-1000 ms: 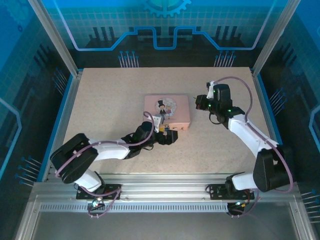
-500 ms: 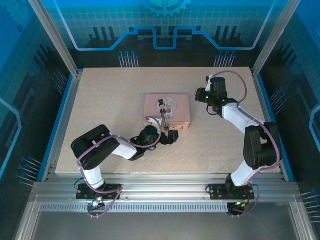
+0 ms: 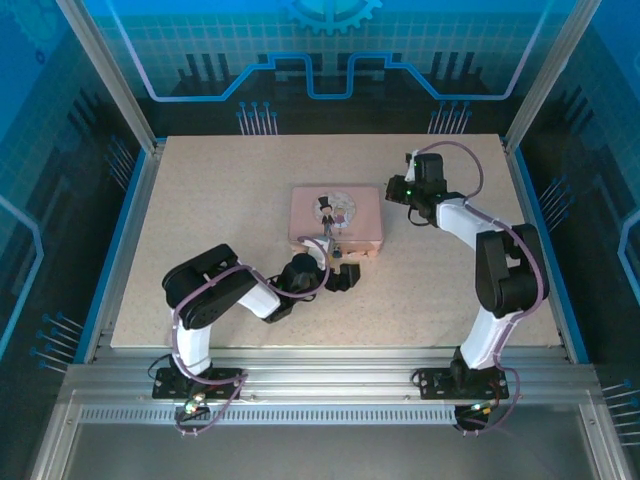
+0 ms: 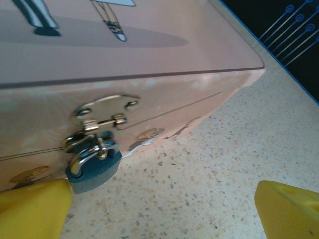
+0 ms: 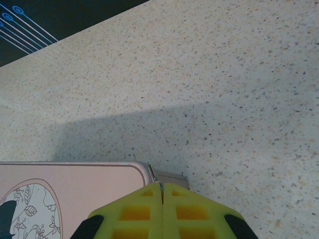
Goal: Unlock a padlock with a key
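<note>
The teal-blue padlock [image 4: 94, 170] hangs by its metal shackle from the hasp on the front wall of the pink tin [image 4: 164, 45]; from above it is a small speck [image 3: 338, 251] at the tin's near edge. My left gripper [image 4: 159, 214] is open on the table in front of it, with its left yellow finger [image 4: 30, 209] just below the padlock and nothing between the fingers. My right gripper [image 5: 162, 187] is shut above the tin's corner [image 5: 142, 169]. A thin metal sliver, the key [image 5: 161, 189], shows pinched between its tips.
The pink tin [image 3: 335, 218] with a cartoon lid sits mid-table between both arms. Speckled tabletop [image 3: 220, 190] lies open to the left and behind the tin. Blue-lit walls and a metal frame [image 3: 130, 220] enclose the table.
The right gripper has come down lower beside the tin's right side. The left arm's elbow has swung right while its gripper stays at the tin's front by the padlock.
</note>
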You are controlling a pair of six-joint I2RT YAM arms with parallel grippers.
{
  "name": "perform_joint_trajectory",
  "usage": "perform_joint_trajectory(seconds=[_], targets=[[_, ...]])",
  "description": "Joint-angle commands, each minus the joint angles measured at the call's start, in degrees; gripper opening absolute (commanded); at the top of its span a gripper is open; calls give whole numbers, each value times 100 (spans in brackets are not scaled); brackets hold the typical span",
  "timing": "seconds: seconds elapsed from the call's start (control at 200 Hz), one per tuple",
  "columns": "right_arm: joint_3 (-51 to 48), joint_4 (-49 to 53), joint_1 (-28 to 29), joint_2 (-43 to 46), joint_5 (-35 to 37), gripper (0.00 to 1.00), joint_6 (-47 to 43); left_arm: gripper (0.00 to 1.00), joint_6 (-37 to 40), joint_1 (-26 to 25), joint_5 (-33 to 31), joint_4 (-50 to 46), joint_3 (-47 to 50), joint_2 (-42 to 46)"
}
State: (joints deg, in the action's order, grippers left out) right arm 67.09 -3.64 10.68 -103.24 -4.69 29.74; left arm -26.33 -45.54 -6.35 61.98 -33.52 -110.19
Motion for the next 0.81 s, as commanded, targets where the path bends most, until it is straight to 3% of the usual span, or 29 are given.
perform_joint_trajectory(seconds=[0.0,0.255,0.47,0.685,0.801], targets=[[103,-244,-64,-126,-154,0,67,91,250,47,451,837,-75,-223],[44,-269,24,-105,-166,0,51,76,-256,354,1114,1797,88,-536],[-76,-317,62,-13,-143,0,26,62,-546,536,1495,1809,107,-494],[-104,-315,101,14,-142,0,-2,61,-654,564,1576,1814,56,-569],[-91,-300,128,34,-133,0,-38,73,-626,559,1198,1809,129,-550]])
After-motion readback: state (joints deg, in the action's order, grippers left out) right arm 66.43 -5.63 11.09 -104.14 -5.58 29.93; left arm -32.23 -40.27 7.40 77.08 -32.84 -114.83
